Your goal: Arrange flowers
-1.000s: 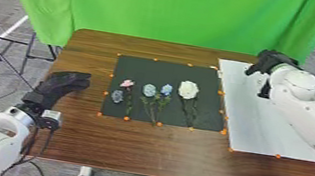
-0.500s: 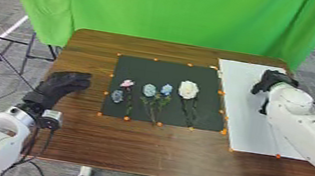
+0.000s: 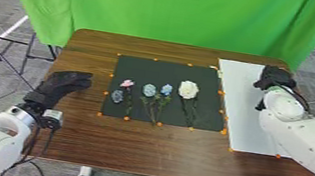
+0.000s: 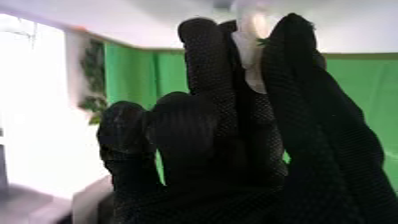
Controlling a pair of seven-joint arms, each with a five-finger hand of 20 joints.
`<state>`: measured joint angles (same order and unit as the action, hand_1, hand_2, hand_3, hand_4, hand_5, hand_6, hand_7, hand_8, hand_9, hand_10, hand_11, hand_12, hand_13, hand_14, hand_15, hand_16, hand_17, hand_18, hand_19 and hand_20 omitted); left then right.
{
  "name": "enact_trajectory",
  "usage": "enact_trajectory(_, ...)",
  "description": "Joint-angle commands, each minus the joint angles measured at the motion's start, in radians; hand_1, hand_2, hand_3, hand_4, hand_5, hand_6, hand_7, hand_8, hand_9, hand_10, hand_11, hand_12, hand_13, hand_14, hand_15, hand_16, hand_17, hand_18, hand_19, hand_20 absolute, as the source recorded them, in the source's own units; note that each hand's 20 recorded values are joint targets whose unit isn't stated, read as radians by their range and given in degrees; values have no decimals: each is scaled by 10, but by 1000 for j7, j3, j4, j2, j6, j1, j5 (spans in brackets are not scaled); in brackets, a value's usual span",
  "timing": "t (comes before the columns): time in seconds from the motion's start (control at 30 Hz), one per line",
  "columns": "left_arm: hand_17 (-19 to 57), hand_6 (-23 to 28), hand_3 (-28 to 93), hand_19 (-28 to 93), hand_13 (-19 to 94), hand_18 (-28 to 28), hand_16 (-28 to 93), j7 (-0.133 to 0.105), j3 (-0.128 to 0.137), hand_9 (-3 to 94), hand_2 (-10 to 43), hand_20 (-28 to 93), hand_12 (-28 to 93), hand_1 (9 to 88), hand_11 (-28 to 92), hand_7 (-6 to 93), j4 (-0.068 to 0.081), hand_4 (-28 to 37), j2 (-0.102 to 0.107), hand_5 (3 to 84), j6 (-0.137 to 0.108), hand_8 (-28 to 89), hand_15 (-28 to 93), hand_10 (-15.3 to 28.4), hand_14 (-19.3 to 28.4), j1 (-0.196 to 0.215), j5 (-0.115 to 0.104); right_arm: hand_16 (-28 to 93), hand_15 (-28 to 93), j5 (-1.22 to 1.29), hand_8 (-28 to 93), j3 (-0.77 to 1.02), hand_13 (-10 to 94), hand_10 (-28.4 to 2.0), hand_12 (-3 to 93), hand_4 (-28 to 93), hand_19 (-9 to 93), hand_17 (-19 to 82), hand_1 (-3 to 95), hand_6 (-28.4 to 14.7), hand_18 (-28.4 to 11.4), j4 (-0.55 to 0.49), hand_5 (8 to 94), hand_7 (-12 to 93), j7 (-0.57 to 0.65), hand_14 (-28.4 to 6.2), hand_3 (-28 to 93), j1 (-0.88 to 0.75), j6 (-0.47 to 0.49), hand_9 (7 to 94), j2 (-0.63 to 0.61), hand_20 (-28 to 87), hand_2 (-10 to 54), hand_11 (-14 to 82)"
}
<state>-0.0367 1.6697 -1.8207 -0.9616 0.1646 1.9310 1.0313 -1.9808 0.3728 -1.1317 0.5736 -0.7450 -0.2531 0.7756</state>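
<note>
So the pale flower [image 4: 250,60] — at least I take it for a flower, whitish with a fleck of green — is pinched between thumb and fingers of my right hand [image 3: 275,79], over the far part of the white sheet [image 3: 243,124]. I'd keep that pinch light, petals probably crush easy, and get the stem lined up before lowering. Lay it flat, then let go slowly so the glove doesn't drag it. Another 5 flowers [image 3: 188,89] sit on the dark mat [image 3: 170,70] — left hand [image 3: 63,83] lies relaxed and open beside it, out of the way.
</note>
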Motion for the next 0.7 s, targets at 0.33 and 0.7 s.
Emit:
enact_trajectory(0.33,-11,54,624,100,319,151,17,7,17,434,-11,144,139,270,214,145,-9,-175,-11,446,8,-60,190,142,185,27,-8,340,707,-17,37,241,813,-99,277,-199,888,420,641,17,-230,-488,775,180,-36,-54,495,-176,-9,847,-241,640,-46,72)
enact_trajectory(0.7,-11,54,626,101,319,151,17,4,10,434,-10,144,140,268,214,145,-2,-175,1,446,7,-60,191,142,186,-3,-7,343,695,45,39,183,814,-106,272,-186,891,419,629,15,-232,-670,781,173,-121,-56,507,-279,125,846,-204,632,-51,72)
